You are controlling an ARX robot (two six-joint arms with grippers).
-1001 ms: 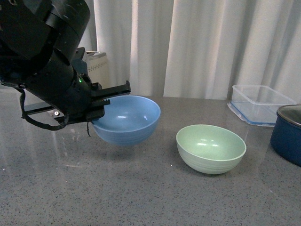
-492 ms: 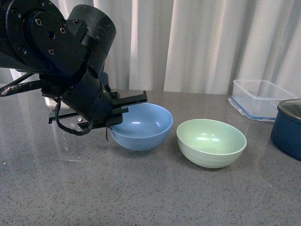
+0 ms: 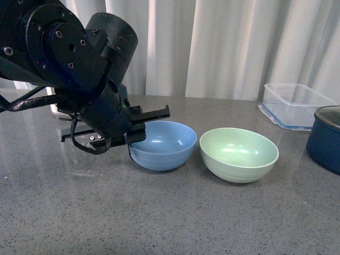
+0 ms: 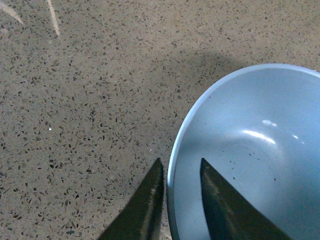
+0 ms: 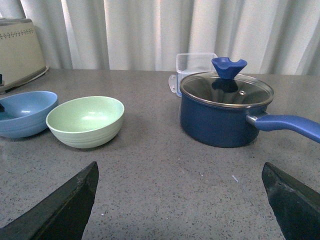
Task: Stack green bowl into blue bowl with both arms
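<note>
Two bowls: the blue bowl (image 3: 162,144), just lowered, sits close beside the green bowl (image 3: 239,154), its rim pinched by the left gripper (image 4: 181,167). The right gripper (image 5: 180,165) gapes empty, and releasing the blue bowl likely comes next.

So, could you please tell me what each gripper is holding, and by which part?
The left gripper holds the blue bowl by its rim, one of its fingers inside the wall and one outside. The right gripper is open and holds nothing.
</note>
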